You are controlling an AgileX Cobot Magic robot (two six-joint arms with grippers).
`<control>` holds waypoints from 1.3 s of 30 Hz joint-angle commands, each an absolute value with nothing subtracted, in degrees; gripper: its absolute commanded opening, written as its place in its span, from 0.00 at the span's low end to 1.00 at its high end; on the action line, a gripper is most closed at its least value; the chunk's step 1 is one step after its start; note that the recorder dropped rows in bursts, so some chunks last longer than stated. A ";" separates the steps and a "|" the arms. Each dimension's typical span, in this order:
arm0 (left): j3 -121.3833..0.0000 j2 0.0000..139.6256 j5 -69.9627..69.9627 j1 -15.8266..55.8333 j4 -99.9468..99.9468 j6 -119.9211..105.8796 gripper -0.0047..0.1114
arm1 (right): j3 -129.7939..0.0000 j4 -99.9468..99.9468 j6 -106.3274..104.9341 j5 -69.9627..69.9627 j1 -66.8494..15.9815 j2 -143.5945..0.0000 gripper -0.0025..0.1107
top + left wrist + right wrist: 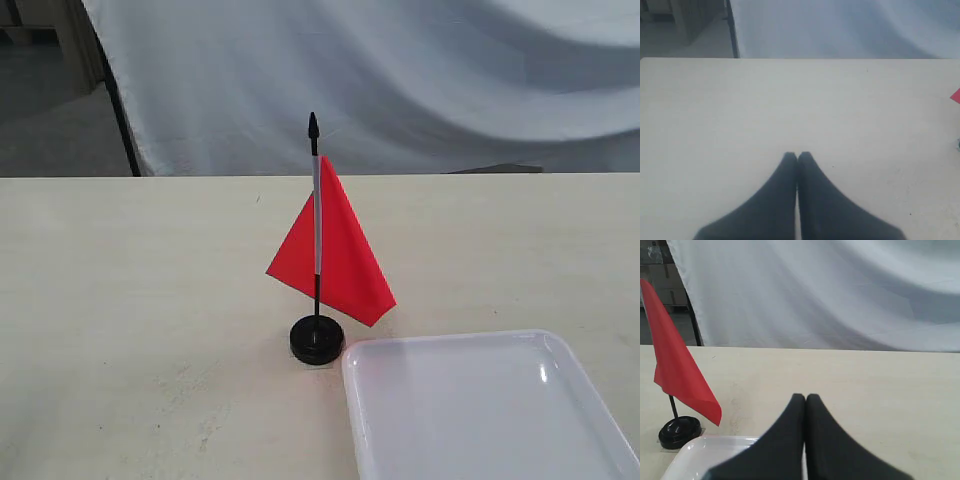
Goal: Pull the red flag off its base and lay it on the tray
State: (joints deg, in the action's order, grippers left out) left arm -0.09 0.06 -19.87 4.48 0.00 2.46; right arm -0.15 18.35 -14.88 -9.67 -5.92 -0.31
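Your left pincer (797,156) and right pincer (805,397) are sitting closed, empty. The unheld base (317,341), at the tray's (480,420) ten o'clock, is risking rising with the red flag (340,260).

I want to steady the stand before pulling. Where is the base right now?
In the exterior view the base stands on the table near the middle, right beside the tray's far-left corner, with the flag upright in it.
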 commanded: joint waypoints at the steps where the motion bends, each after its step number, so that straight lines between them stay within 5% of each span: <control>1: 0.00 0.00 -19.66 4.88 0.00 2.38 0.04 | 0.00 18.05 -14.76 -9.54 -6.10 0.00 0.03; 14: 0.00 0.00 -19.66 4.88 0.00 2.38 0.04 | 0.00 18.13 -14.77 -5.84 -6.10 0.00 0.03; 29: 0.00 0.00 -19.66 4.88 0.00 2.38 0.04 | 0.00 18.13 -11.82 25.52 -6.10 0.00 0.03; 35: 0.00 0.00 -19.66 4.88 0.00 2.38 0.04 | 0.00 17.88 20.42 28.36 -6.10 0.00 0.03; 39: 0.00 0.00 -19.66 4.88 0.00 2.38 0.04 | 0.00 12.53 19.75 25.76 -6.10 0.00 0.03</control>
